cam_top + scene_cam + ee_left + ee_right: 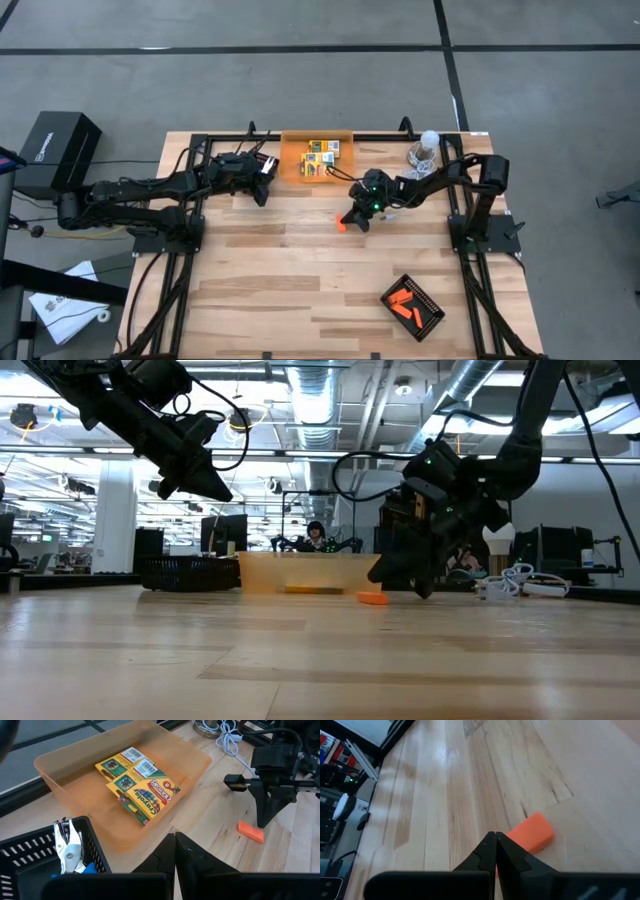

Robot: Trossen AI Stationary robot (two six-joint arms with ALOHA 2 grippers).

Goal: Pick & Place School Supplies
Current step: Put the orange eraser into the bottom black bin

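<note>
Light wood table [300, 290] in big open workshop, grey floor around, person seated far behind in low view.

Near edge: black ridged tray [412, 306] w/ few orange sticks inside, well apart from both arms.

Mid table: right gripper [357, 220] low over boards, fingers pressed together, nothing between them. One orange stick [532, 834] flat on wood just beside fingertips, slightly ahead and to one side; cannot tell if touching.

Further back: orange bin [292, 172] at far edge w/ crayon boxes [140, 782] stacked inside, some overlapping. Left gripper [262, 184] hangs near bin's left side, clenched too, empty. Second black tray [35, 850] close to it, w/ silver hole punch inside. White cable w/ bulb [427, 148] at far right corner, not part of job.

Risks, as judgement:
- Closed fingers can't grip stick; coming down like this would only push or flick it away. Need to open first, then straddle it.
- Stick lies flat and low, so pads may scrape wood or pinch only a corner, and stick slips out.
- Stick lies off fingers' line; w/o re-centring, one finger lands on top of it.
- Both arms near bin, so possible clash at drop-off.
</note>
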